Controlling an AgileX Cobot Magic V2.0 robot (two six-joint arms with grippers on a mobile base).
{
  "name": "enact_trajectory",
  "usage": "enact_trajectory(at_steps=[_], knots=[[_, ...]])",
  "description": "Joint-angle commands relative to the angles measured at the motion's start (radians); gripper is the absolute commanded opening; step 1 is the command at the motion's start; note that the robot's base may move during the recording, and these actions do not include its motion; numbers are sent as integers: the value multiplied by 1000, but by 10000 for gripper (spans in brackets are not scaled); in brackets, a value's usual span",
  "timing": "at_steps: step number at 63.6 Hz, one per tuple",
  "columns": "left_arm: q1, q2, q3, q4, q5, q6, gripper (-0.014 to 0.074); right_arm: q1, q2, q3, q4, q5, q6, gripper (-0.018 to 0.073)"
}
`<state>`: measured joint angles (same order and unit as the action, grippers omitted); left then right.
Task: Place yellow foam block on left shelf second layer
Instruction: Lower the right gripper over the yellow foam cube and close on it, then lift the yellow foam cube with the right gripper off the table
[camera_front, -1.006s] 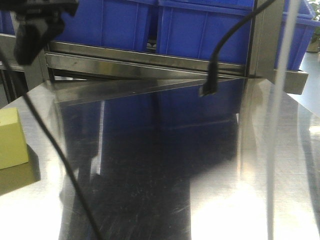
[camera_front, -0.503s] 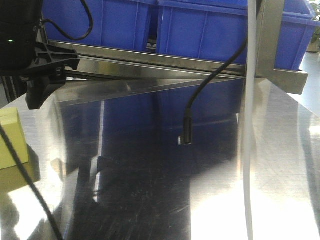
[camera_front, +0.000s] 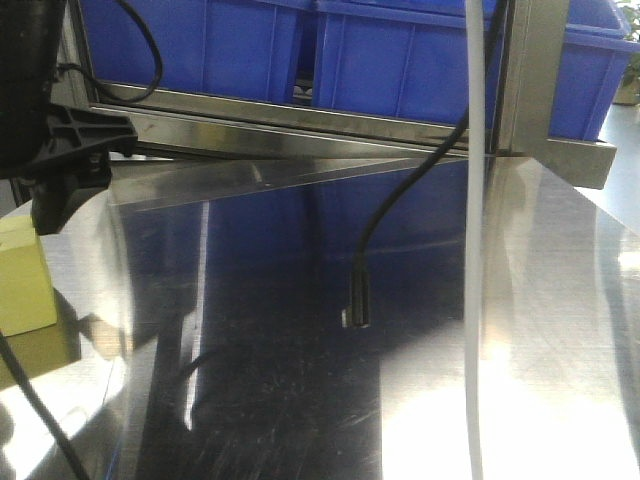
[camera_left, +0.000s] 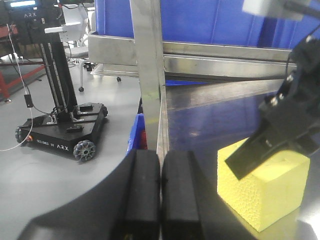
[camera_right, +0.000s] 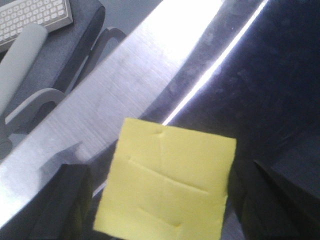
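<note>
The yellow foam block (camera_front: 22, 280) sits on the steel table (camera_front: 300, 400) at its far left edge. In the right wrist view the block (camera_right: 170, 185) lies directly below my right gripper (camera_right: 175, 197), which is open with one dark finger on each side of it and not touching. That gripper shows as a black claw (camera_front: 55, 190) just above the block in the front view and over the block (camera_left: 265, 195) in the left wrist view (camera_left: 272, 142). My left gripper (camera_left: 160, 190) is shut and empty, left of the block.
Blue bins (camera_front: 400, 60) stand on the shelf behind a steel rail (camera_front: 300, 125), with an upright post (camera_front: 535, 80). A black cable with a plug (camera_front: 357, 300) and a white tube (camera_front: 472, 250) hang over the table. A wheeled robot base (camera_left: 65, 130) stands on the floor.
The right gripper has come down and moved left over the yellow block. The hanging plug and the white tube have swung left, the plug also lower. The block has not moved.
</note>
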<state>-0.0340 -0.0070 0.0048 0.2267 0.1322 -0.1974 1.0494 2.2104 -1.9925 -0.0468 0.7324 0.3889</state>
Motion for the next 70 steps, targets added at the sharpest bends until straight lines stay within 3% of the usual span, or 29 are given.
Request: enact_trajectory(at_steps=[1, 22, 41, 70], knots=[[-8, -9, 26, -3, -87, -4, 136, 0, -48, -35, -16, -49, 2, 632], [-8, -9, 26, -3, -87, -4, 136, 0, -25, -35, -22, -51, 1, 624], [-8, -9, 26, -3, -87, -4, 136, -1, -26, -35, -22, -46, 1, 347], [-8, -9, 26, -3, -87, -4, 136, -85, -185, -34, -37, -31, -1, 351]])
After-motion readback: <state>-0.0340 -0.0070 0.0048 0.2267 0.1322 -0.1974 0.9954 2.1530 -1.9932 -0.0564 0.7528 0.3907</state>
